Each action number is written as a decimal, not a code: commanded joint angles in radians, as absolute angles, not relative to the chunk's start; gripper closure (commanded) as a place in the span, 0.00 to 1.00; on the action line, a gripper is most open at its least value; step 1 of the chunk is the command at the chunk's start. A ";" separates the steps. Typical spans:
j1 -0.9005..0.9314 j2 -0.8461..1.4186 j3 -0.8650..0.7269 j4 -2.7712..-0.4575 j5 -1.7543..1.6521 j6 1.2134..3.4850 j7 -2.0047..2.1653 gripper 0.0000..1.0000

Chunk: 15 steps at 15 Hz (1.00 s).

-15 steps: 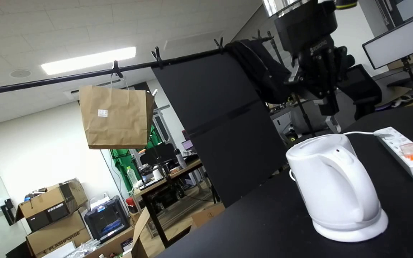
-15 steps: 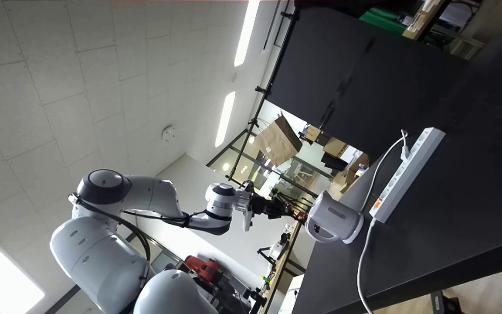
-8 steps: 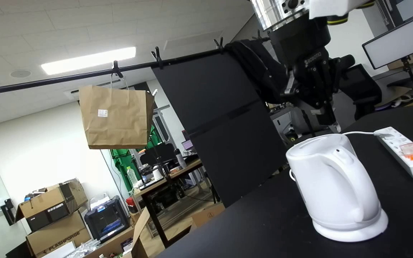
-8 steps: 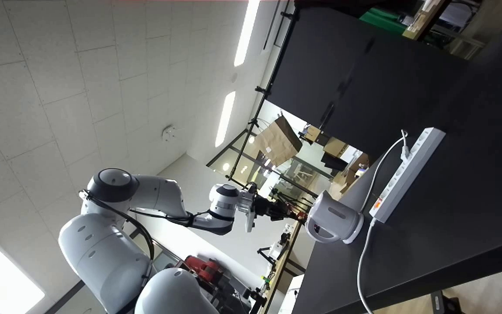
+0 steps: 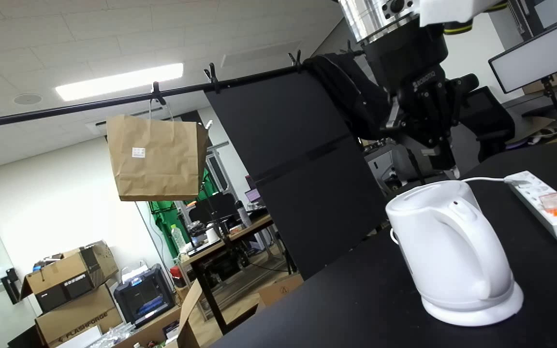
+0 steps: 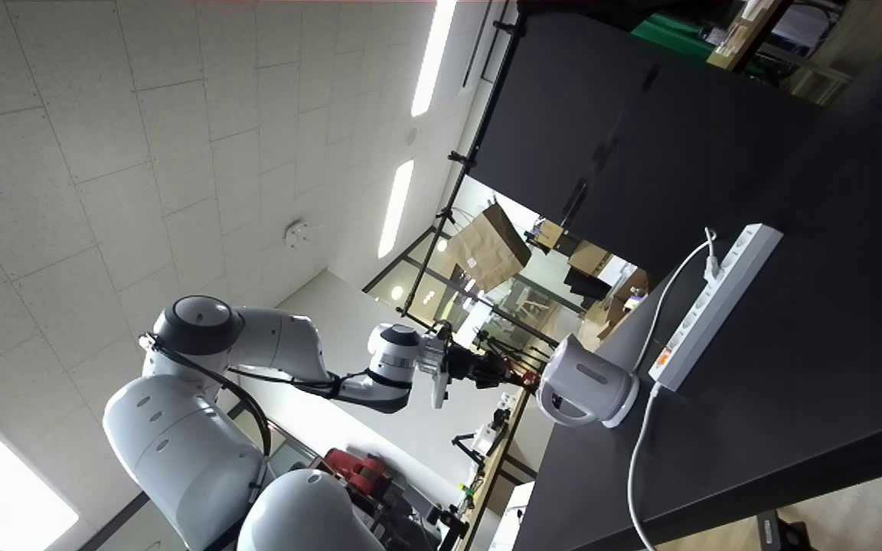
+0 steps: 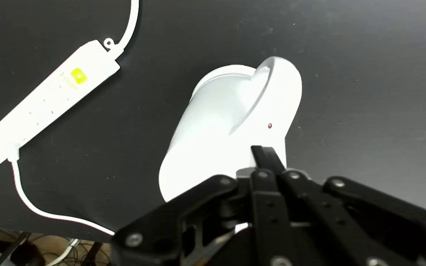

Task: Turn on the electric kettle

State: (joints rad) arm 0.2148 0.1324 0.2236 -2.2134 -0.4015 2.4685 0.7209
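The white electric kettle [image 5: 452, 251] stands upright on its base on the black table. It also shows in an exterior view [image 6: 583, 379] and in the wrist view [image 7: 213, 122]. A small red dot [image 7: 270, 126] is on top of its handle [image 7: 285, 88]. My gripper [image 7: 264, 147] is shut and empty, its fingers side by side, over the kettle's top near the upper end of the handle. In an exterior view the gripper [image 5: 452, 173] is just above and behind the kettle's rim. I cannot tell whether the tips touch the kettle.
A white power strip [image 5: 551, 205] with an orange switch lies beside the kettle; it also shows in the wrist view [image 7: 50, 99]. A white cable [image 7: 43, 212] runs from the strip. The black table's edge [image 6: 755, 474] shows in an exterior view.
Over the last second my gripper has moved down in an exterior view, toward the kettle's top. In the last half second it has barely moved. The kettle has not moved.
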 commanded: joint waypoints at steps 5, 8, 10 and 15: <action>0.263 0.159 0.180 -2.210 -0.425 2.487 0.728 1.00; 0.272 0.171 0.167 -2.216 -0.436 2.517 0.734 1.00; 0.278 0.180 0.159 -2.218 -0.442 2.531 0.736 1.00; 0.290 0.200 0.140 -2.221 -0.442 2.573 0.732 1.00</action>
State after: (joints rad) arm 0.2702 0.1961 0.1641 -2.2159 -0.4243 2.5494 0.7209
